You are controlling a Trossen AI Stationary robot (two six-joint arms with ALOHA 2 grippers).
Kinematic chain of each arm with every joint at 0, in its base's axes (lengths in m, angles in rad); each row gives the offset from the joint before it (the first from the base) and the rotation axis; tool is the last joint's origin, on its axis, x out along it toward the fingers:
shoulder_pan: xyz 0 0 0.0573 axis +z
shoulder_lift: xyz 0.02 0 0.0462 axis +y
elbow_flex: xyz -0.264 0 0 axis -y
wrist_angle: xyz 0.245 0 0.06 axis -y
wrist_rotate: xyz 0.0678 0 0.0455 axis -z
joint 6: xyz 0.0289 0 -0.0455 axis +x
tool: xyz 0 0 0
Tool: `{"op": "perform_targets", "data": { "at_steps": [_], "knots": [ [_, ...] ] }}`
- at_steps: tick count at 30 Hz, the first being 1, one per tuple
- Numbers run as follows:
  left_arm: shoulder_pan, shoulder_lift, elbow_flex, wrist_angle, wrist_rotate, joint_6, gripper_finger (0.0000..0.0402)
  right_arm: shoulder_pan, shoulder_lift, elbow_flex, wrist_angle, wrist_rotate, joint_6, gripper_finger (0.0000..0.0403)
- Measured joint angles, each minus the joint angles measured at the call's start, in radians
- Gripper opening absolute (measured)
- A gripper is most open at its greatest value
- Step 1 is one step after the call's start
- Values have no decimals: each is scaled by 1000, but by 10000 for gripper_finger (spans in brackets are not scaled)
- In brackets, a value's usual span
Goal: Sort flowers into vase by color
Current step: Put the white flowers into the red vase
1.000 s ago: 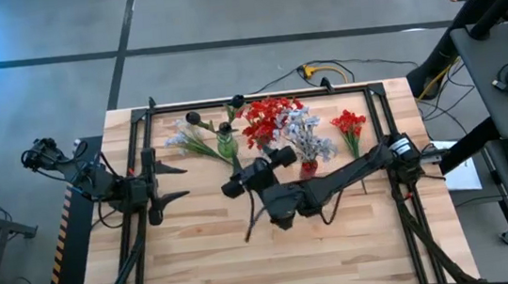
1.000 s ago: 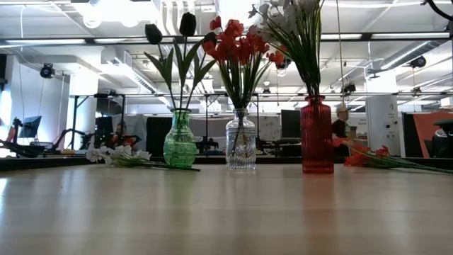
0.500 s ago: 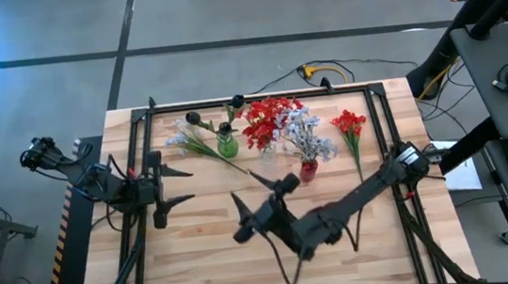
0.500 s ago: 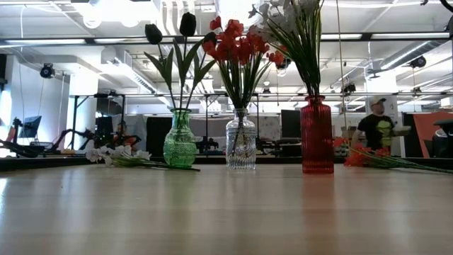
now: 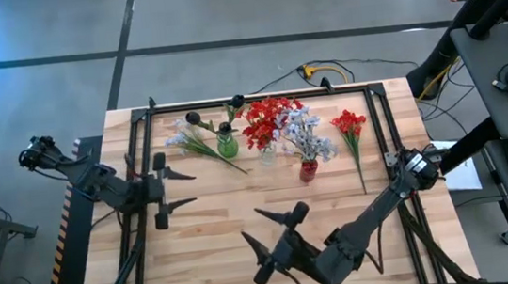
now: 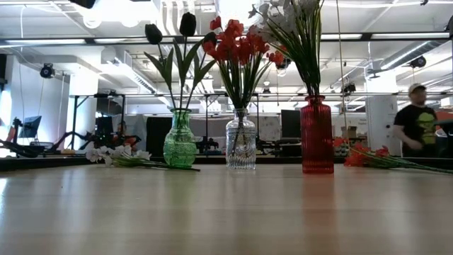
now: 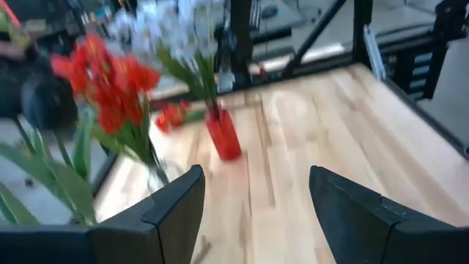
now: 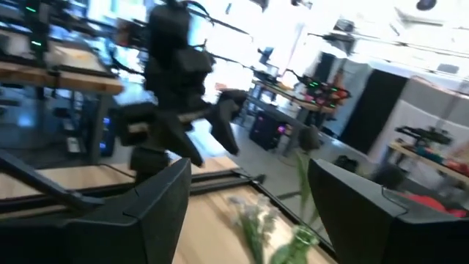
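Flowers (image 5: 197,140) lie loose at green vase (image 5: 227,146); another spray (image 5: 351,132) at 3 o'clock of red vase (image 5: 308,167). Left end effector (image 5: 186,189) & right end effector (image 5: 268,232) both open, empty, well apart from them.

Green vase (image 6: 180,142) has near-black buds (image 6: 187,23), the clear vase (image 6: 241,142) has bright red blossoms (image 6: 233,41), red vase (image 6: 316,136) has pale blue-white ones (image 6: 283,15). Light wood table (image 5: 216,231), black arms. At 2 o'clock, loose red spray (image 5: 348,123), I think.
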Motion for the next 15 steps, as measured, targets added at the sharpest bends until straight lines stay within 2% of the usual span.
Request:
{"op": "perform_targets", "data": {
  "at_steps": [3, 11, 15],
  "knots": [
    [0, 24, 5, -67, 0, -67, 228, -1, 0, 0, -3, -31, 3, 257],
    [0, 111, 1, -213, 17, -230, 228, -17, 0, 0, -62, -27, -24, 242],
    [0, 171, -1, -219, 17, -207, 228, -33, 0, 0, -79, -25, -69, 238]
  ]
}}
